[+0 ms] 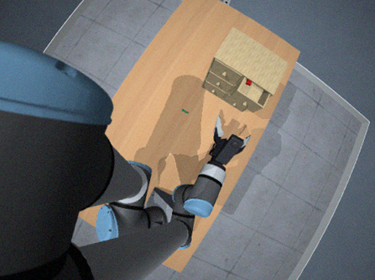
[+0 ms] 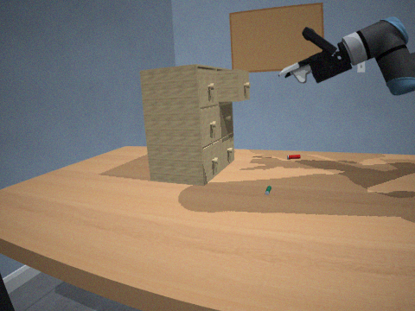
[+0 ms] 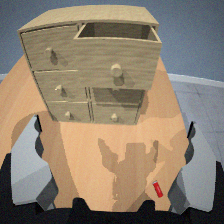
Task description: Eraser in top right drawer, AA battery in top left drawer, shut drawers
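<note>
The wooden chest [image 1: 247, 71] stands upright at the far right of the table. Its top-row right drawer [image 1: 254, 92] is pulled out, and a small red block, the eraser [image 1: 248, 82], lies inside it. The top-row left drawer [image 3: 50, 47] is shut. The green AA battery [image 1: 185, 111] lies on the table in front of the chest, and it also shows in the side view [image 2: 268, 189]. My gripper [image 1: 233, 129] is open and empty. It hangs high above the table [image 2: 296, 52] facing the chest front, away from the battery.
A small red thing with a pale end [image 2: 294, 156] lies on the table in front of the chest, below my gripper in the wrist view [image 3: 158, 189]. The other drawers [image 3: 62, 90] look shut. The table's right edge runs close to the chest.
</note>
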Controlling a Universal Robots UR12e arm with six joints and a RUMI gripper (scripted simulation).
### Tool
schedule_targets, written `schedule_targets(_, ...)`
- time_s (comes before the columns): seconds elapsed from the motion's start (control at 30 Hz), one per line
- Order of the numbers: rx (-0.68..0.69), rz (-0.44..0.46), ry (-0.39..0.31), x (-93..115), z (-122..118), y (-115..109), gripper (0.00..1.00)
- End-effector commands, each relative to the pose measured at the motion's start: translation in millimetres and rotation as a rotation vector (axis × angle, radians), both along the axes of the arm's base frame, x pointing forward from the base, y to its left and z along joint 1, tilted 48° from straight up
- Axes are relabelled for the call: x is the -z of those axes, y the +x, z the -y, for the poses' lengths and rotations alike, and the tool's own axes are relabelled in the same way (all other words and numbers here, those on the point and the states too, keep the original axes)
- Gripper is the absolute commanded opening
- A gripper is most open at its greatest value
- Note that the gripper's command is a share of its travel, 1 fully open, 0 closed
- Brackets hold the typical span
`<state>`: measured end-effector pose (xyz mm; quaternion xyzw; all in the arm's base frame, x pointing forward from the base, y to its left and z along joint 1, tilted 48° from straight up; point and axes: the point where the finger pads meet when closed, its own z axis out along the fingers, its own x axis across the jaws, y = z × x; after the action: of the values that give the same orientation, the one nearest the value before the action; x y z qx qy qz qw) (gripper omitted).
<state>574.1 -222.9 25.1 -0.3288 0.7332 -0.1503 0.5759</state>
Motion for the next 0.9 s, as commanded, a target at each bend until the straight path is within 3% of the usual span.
schedule_targets(0.0,0.011,0.007,-0.002,0.5,0.2,1.0,1.00)
schedule_targets(0.87,0.027,0.022,-0.005,1.7,-1.8,2.3,1.00)
